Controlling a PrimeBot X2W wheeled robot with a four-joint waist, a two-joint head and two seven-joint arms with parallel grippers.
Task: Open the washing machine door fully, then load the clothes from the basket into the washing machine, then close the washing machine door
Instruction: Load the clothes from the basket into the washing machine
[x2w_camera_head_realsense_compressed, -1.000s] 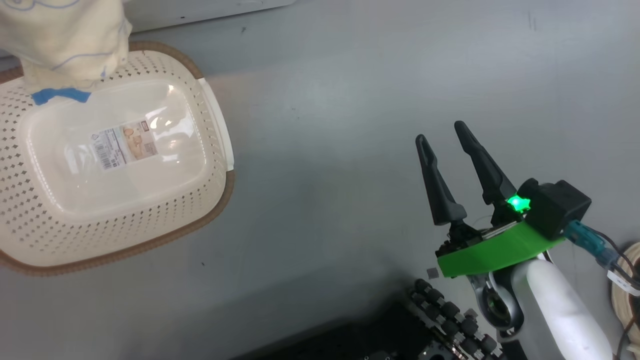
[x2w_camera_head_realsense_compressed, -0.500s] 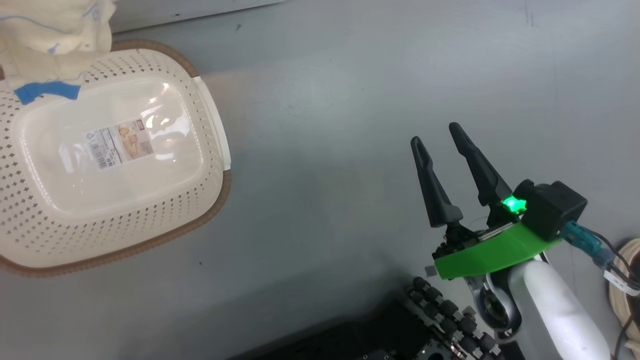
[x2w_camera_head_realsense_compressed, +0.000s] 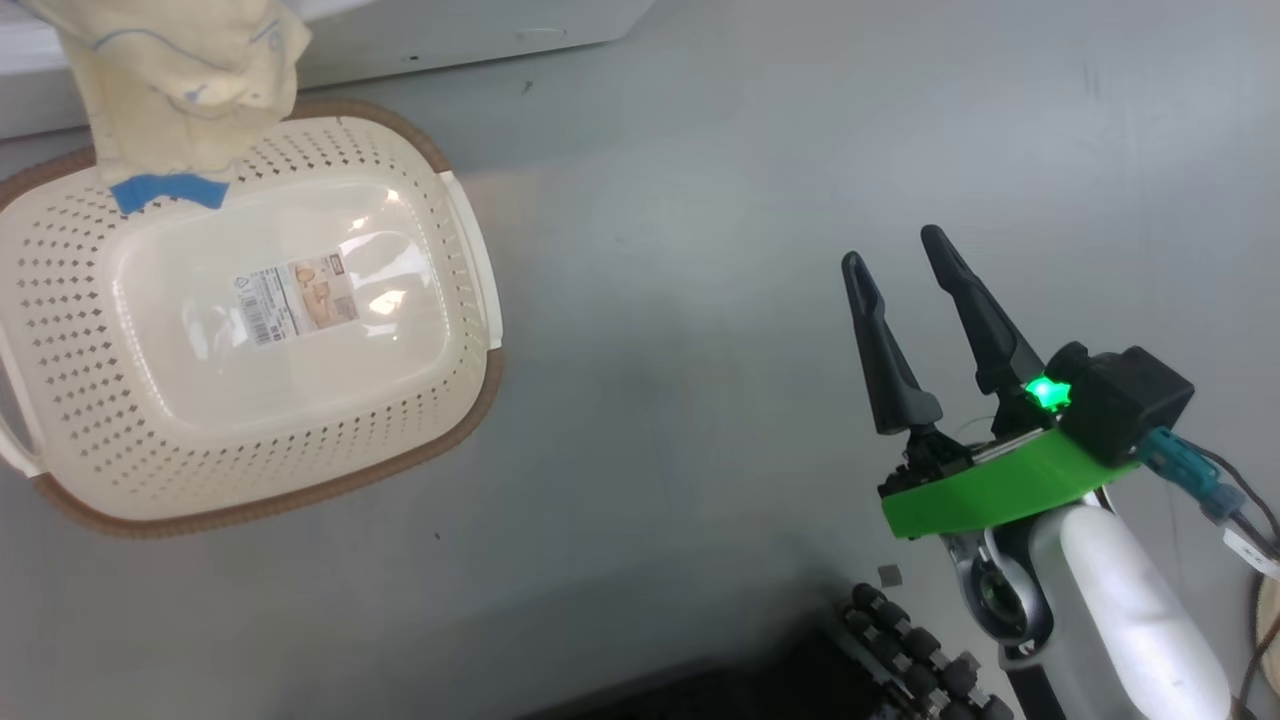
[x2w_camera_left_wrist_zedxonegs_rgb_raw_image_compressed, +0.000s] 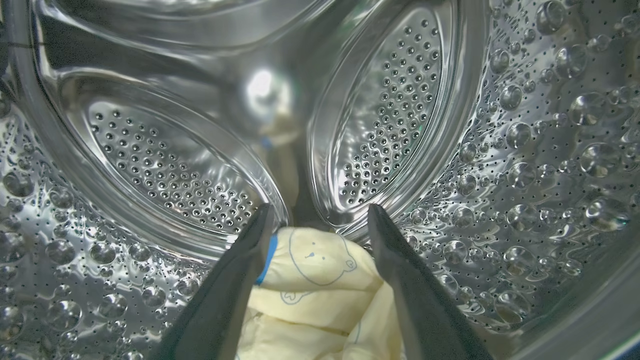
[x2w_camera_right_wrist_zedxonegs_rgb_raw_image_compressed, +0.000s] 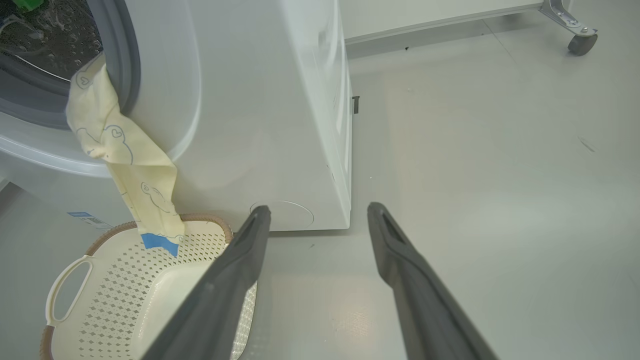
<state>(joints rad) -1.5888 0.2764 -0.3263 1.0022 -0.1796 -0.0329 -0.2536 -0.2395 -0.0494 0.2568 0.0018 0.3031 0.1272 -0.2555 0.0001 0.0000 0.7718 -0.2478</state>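
The yellow garment (x2w_camera_left_wrist_zedxonegs_rgb_raw_image_compressed: 315, 280) is only half loaded. Its bunched end lies in the drum (x2w_camera_left_wrist_zedxonegs_rgb_raw_image_compressed: 165, 165) between the fingers of the left end effector (x2w_camera_left_wrist_zedxonegs_rgb_raw_image_compressed: 320, 215), which are spread wide. In the right wrist view its tail hangs from the washing machine (x2w_camera_right_wrist_zedxonegs_rgb_raw_image_compressed: 260, 125) mouth at 10 o'clock to the basket (x2w_camera_right_wrist_zedxonegs_rgb_raw_image_compressed: 115, 280) at 7 o'clock. That hanging weight could drag it out. The right end effector (x2w_camera_head_realsense_compressed: 892, 245) hovers wide and empty.
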